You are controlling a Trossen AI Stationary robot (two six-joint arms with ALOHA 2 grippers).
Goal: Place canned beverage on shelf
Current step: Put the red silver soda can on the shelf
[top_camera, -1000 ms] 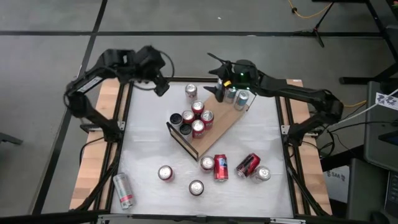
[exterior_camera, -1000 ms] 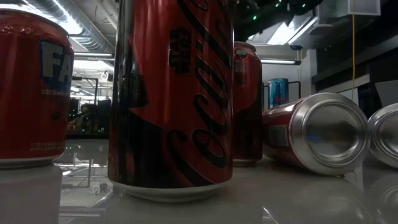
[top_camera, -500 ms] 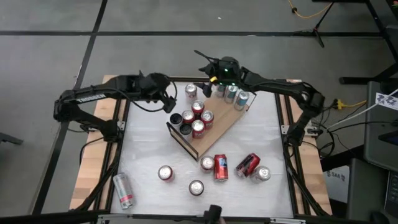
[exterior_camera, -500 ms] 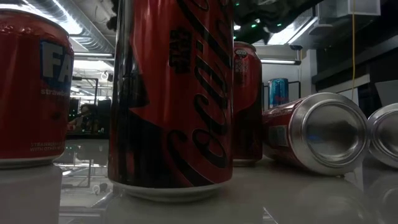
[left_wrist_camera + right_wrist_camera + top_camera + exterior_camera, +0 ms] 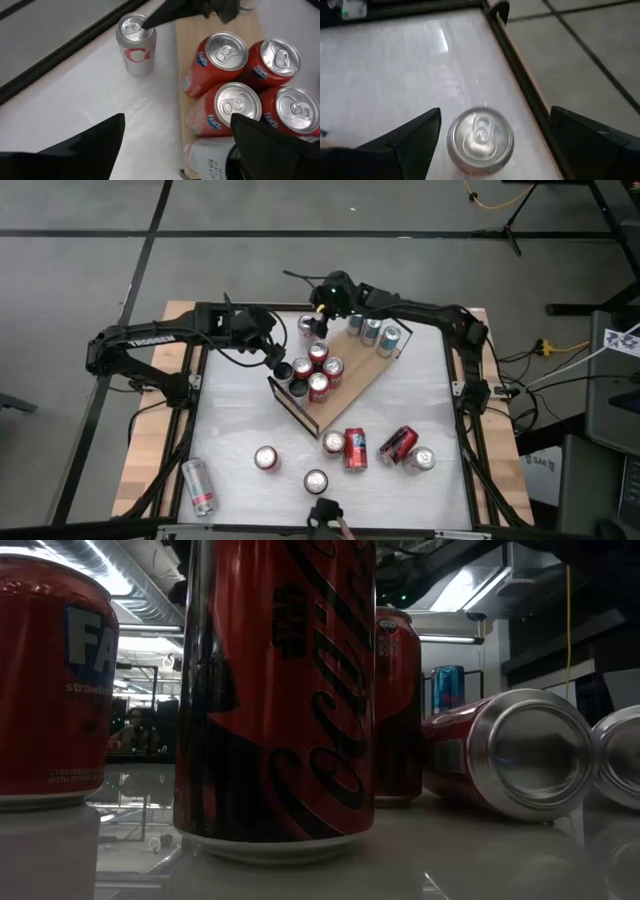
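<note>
Both arms had swung inward, so the right gripper [image 5: 318,325] hung spread directly above one upright silver can [image 5: 307,326], axis vertical, on the table [image 5: 230,410] just beside the shelf [image 5: 362,375] holding nine cans, with the left gripper [image 5: 272,352] spread nearby.

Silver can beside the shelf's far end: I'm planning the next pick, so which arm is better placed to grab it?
Right, probably. The right tool is open directly above the upright silver can, fingers either side. The left tool, also open, hangs near the red cans on the shelf, farther from it.
</note>
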